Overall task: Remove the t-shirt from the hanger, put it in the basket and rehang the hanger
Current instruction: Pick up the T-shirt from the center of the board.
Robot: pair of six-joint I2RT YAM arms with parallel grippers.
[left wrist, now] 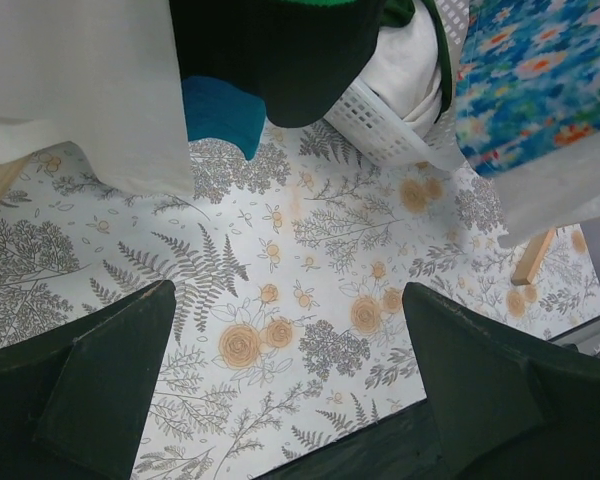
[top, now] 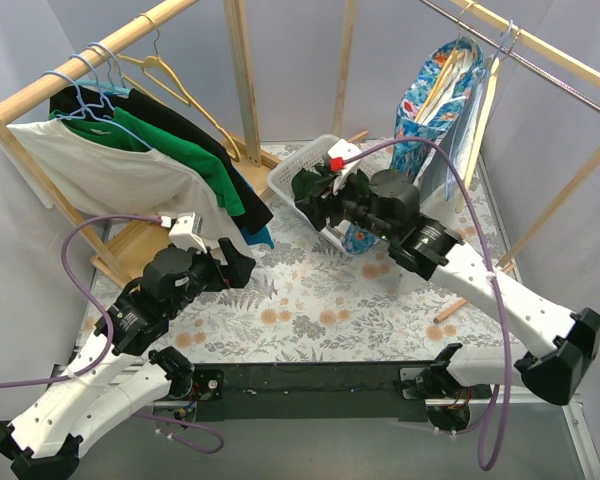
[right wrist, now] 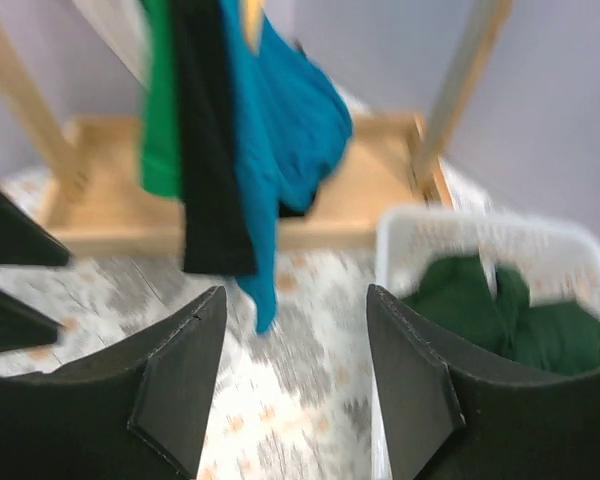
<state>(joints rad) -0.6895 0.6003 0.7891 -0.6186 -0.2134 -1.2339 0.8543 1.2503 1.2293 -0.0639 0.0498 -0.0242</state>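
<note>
Several t-shirts hang on hangers (top: 88,82) from a wooden rail at the left: a white one (top: 100,170), a green one (top: 185,150), a black one (top: 220,150) and a teal one (top: 260,238) behind. My left gripper (top: 242,262) is open and empty, just below the shirts' hems; its view shows the white (left wrist: 80,80), black (left wrist: 280,50) and teal (left wrist: 220,115) hems. My right gripper (top: 305,190) is open and empty above the white basket (top: 305,160), facing the shirts (right wrist: 280,120).
The white basket (right wrist: 480,235) holds a dark green garment (right wrist: 500,315). An empty yellow hanger (top: 180,85) hangs on the left rail. A floral blue garment (top: 440,90) hangs on the right rail. Wooden rack posts (top: 245,70) stand behind. The table has a floral cloth (top: 320,310).
</note>
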